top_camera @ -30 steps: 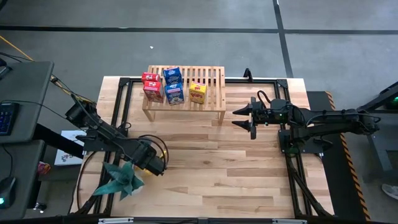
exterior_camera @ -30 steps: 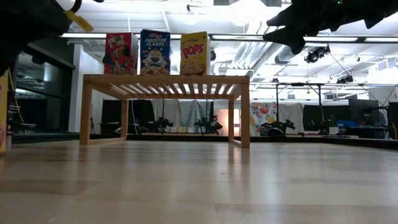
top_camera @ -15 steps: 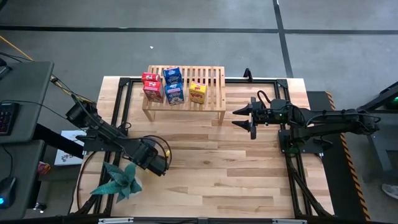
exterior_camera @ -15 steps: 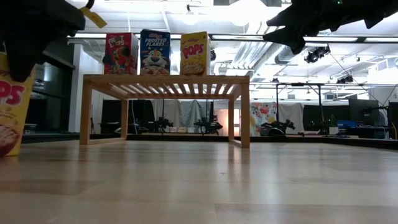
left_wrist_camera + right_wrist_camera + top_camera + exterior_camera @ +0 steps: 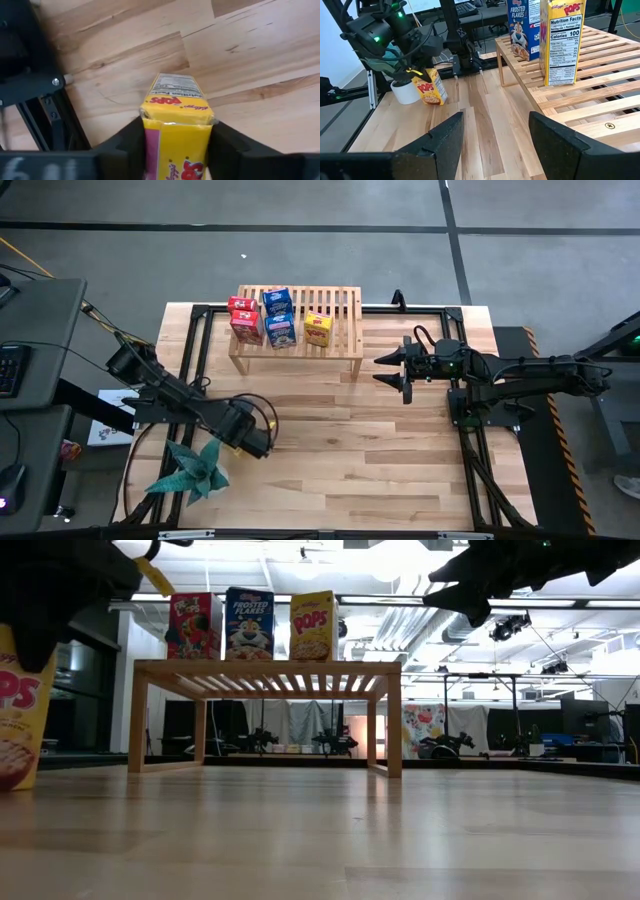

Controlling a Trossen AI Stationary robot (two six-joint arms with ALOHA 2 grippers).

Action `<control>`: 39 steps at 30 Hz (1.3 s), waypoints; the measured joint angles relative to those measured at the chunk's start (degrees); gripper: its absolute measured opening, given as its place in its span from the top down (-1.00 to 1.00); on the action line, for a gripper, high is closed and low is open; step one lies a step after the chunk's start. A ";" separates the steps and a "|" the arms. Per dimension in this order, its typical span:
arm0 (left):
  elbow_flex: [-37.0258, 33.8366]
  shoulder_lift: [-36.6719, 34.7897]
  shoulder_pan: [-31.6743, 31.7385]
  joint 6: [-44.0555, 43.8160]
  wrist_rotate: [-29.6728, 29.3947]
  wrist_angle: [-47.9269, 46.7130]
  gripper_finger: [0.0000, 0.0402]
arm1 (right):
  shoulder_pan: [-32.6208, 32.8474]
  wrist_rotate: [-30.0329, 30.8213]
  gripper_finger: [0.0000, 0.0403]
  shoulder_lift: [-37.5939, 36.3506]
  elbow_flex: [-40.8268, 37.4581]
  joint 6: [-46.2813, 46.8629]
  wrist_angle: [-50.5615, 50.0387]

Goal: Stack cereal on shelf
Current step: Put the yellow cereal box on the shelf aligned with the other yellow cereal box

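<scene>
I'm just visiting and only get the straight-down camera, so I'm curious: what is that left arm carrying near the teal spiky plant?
Observer: The left gripper is shut on a small yellow cardboard Pops cereal box, seen from its wrist camera.
Operator: Is the box lifted?
Observer: In the low view its bottom edge sits about level with the plank tabletop; I cannot tell whether it touches.
Operator: And the right arm?
Observer: The right gripper is open, empty, facing the light-wood slatted shelf.

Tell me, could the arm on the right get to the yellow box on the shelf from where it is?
Probably yes: the right gripper hovers open beside the shelf, and nothing stands between it and the yellow box.
</scene>
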 joint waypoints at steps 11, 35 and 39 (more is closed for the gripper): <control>13.11 -0.33 4.31 19.37 -10.88 0.65 0.44 | 0.00 -0.21 -0.08 -0.01 0.00 -0.09 2.53; 23.56 0.70 4.98 76.59 -29.57 25.57 0.47 | 17.28 -0.05 -0.11 20.75 3.89 -8.88 25.00; 23.58 0.69 4.96 76.58 -29.52 26.16 0.46 | 19.61 3.98 -0.23 25.25 11.06 -12.79 15.16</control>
